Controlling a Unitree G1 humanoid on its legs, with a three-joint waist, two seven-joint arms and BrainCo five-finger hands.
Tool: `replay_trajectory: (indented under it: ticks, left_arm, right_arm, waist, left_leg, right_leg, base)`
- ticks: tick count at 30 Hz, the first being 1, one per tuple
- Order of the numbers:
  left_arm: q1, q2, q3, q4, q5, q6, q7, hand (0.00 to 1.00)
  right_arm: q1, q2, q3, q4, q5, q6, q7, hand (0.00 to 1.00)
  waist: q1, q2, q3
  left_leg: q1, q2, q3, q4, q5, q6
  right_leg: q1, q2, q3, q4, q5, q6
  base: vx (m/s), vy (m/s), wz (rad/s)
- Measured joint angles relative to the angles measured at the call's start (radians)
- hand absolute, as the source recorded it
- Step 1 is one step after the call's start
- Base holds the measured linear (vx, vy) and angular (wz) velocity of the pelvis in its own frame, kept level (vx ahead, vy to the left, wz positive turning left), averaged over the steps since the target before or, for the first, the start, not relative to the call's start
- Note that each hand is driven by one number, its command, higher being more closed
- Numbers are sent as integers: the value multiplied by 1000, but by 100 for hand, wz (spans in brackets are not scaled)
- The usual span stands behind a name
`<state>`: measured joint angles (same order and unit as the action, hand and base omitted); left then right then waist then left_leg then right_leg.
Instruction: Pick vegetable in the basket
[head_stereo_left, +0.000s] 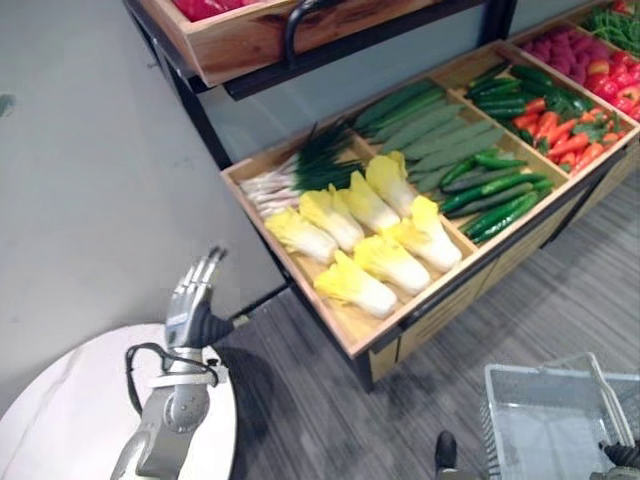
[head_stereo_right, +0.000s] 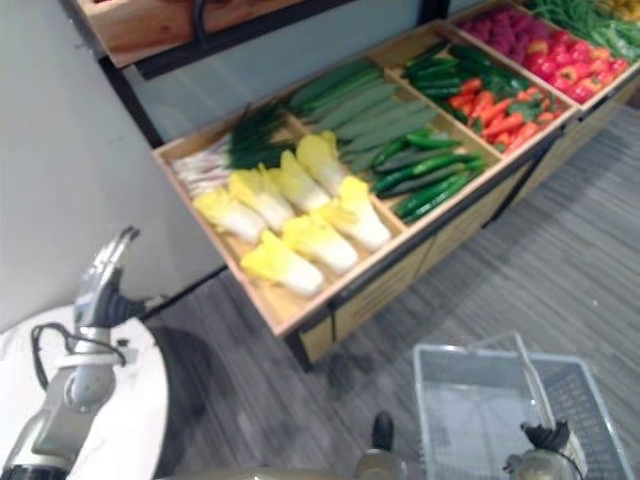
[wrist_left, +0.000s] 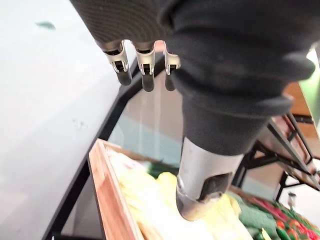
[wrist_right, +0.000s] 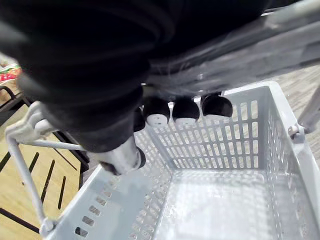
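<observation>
Step in hand: judged to be the approach to a vegetable; nothing has been picked yet.
Left hand (head_stereo_left: 195, 295): raised off the front-left corner of the stand, apart from the produce. Its fingers (wrist_left: 123, 75) are straight and hold nothing.
Right hand (head_stereo_right: 545, 438): low on the robot's right. Its fingers (wrist_right: 186, 110) are curled round the grey bar handle (head_stereo_right: 522, 380) of the basket.
Basket: grey perforated plastic shopping basket (head_stereo_left: 520, 400), hanging over the grey striped floor (head_stereo_left: 560, 300), with nothing inside.
Task's thing: yellow-leaved, white-stemmed cabbages (head_stereo_left: 385, 260) lie in rows in the nearest compartment of the slanted wooden display tray (head_stereo_left: 345, 325). Green spring onions (head_stereo_left: 290, 175) are behind them and dark green cucumbers (head_stereo_left: 495, 195) are in the next compartment.
Recommended method: take the front-most cabbage, since it is nearest the left hand. Approach from above, wrap the firm white stem end rather than the leaves, and lift straight up before crossing to the basket.
Right arm: hold the basket level and bring it closer to the stand, as it is well apart from the tray.
Risk: the loose leaves may tear, and neighbouring cabbages may slide down the slope.
</observation>
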<state>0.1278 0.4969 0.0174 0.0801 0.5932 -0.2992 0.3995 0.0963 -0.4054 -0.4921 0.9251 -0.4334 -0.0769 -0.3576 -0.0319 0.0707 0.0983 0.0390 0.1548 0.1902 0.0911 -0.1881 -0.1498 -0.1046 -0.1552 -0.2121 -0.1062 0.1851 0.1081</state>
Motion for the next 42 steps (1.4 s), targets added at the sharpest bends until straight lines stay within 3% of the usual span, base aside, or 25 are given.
replay_trajectory:
  ticks: [17,25,42]
  left_arm:
    - [-230,61,-403,165,103,-43,-56,0]
    - [-305,107,-485,176,166,-49,-56,0]
    - [-398,186,-490,298,256,-23,-51,0]
  right_arm:
    - [-37,-41,108,-57,-51,-1,-3,100]
    - [-75,-54,109,-59,-76,-1,-4,100]
    - [-76,-62,118,-133,-77,-2,-4,100]
  waist:
    - [-52,-7,4]
    - [-75,3,15]
    - [-97,14,39]
  left_leg:
    - [0,-1,45,-18,-13,-2]
    - [-2,-3,51,-19,-13,-2]
    - [-1,-2,70,-20,-16,-6]
  right_leg:
    - [-53,12,50,0,4,5]
    - [-61,12,57,0,4,6]
    - [-70,13,67,0,7,8]
  base:
    - [18,-8,-10]
    - [-1,-6,-1]
    - [1,-8,-2]
